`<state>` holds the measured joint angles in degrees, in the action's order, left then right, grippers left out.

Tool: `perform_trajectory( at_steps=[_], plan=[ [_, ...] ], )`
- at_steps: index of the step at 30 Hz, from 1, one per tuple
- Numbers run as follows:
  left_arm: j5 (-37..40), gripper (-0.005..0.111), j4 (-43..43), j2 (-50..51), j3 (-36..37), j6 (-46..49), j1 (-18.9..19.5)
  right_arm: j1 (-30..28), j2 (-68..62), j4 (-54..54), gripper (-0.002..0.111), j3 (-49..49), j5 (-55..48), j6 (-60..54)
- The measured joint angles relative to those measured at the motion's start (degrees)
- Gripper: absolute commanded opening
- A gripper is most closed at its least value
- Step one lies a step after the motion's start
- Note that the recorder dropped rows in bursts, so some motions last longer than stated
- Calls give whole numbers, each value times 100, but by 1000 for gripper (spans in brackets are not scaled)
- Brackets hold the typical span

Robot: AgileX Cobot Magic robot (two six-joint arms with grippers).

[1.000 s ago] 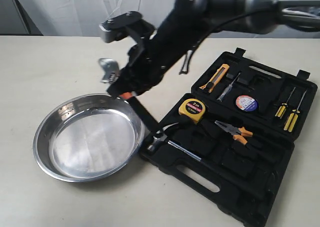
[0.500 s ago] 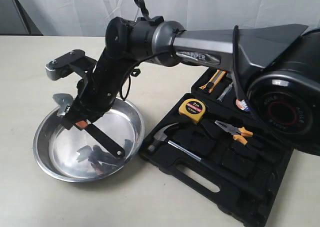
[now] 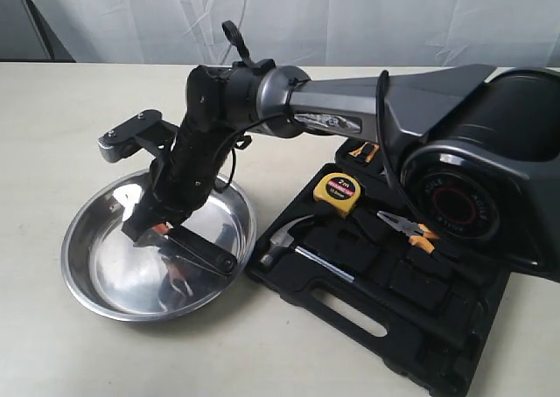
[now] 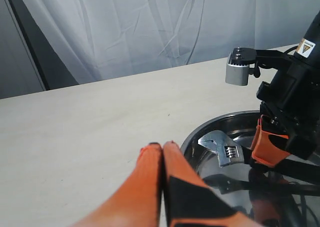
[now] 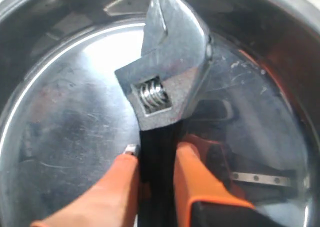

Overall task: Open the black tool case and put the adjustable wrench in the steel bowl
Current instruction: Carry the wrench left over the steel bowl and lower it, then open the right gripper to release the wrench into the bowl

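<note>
- The large black moulded plastic tool case lies open, off to one side of the right gripper.
- The wide shiny steel bowl sits directly beneath that gripper.
- The small silver-headed, black-handled adjustable wrench is clamped by its handle, its head low over the bowl's floor. Best to lower it until it touches, then release gently.
- The left gripper is pressed closed on nothing, held high above the table.
</note>
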<state>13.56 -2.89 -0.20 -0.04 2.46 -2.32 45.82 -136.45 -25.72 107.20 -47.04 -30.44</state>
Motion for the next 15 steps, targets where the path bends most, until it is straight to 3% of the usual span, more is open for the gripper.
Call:
perform_trajectory(
  at_steps=[3, 5, 9, 13, 15],
  plan=[
    [0, 0, 0, 0, 0, 0, 0, 0, -4, 13, 37, 0, 24, 0],
    [0, 0, 0, 0, 0, 0, 0, 0, -25, 13, 42, 0, 50, 0],
    [0, 0, 0, 0, 0, 0, 0, 0, 74, 45, 27, 10, 1, 48],
    [0, 0, 0, 0, 0, 0, 0, 0, 371, 147, 2, 10, -92, 62],
    [0, 0, 0, 0, 0, 0, 0, 0, 636, 236, -1, 10, -221, 62]
  ],
)
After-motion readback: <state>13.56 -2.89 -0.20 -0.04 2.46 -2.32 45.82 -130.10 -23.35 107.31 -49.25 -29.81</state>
